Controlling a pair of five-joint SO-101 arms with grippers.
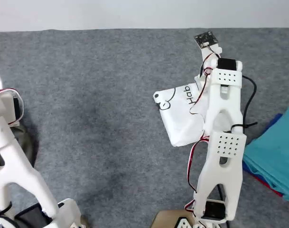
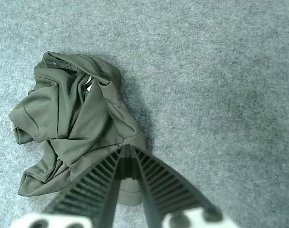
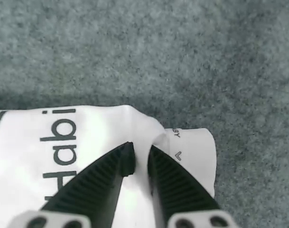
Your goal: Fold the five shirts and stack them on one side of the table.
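The main risk sits with the right gripper (image 3: 138, 154): its black ribbed fingers are drawn nearly together with only a slim gap, and they appear to pinch a small ridge of the folded white shirt with black lettering (image 1: 182, 118) close to its corner. If only the top layer is caught, any pull could probably peel that layer away and open the fold, or drag the whole bundle crooked over the grey felt-like table cover (image 1: 97, 95), whose nap likely grips cloth. A second hazard is the stack of teal shirts over a red one (image 1: 275, 152) at the table's right edge; a careless sweep of the arm towards it could shove the layers askew. The white shirt lies right of the table's middle, under the right arm, apart from that stack, folded into a rough rectangle turned at an angle, with one corner flap curling up beside the fingertips. On the other side, the left gripper (image 2: 126, 153) hangs with its fingers together, their tips over the hem of a crumpled dark olive-green shirt (image 2: 73, 118); whether cloth is caught between them I cannot tell. That shirt is a loose, creased heap, not yet folded.
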